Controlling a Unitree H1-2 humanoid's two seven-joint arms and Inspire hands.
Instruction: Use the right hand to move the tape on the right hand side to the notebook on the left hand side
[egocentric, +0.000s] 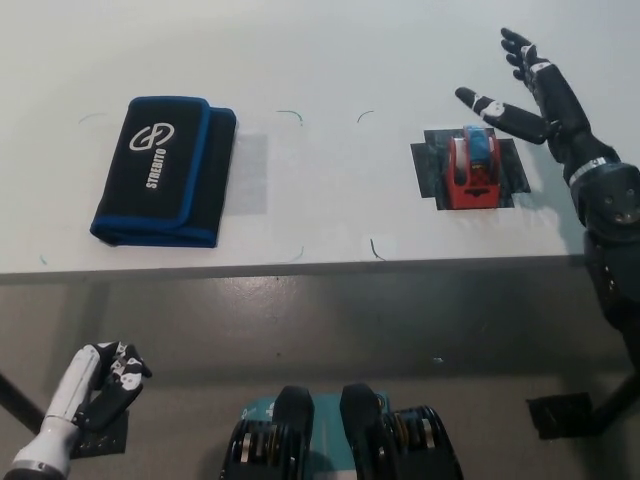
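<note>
On the notebook (165, 170), white letters read "STREBITO".

A robotics test bench in a lab setting is indicated by a plain white tabletop (330, 60) on which thin pen-drawn corner marks (290, 116) have been traced around object positions. At 2 o'clock, a red tape dispenser with a blue roll (472, 165) is set on a square patch of black tape (508, 168); at 10 o'clock, a black fabric pouch with blue trim (163, 171) is laid inside its marks. A bare grey floor (330, 320) is seen below the table edge.
</note>
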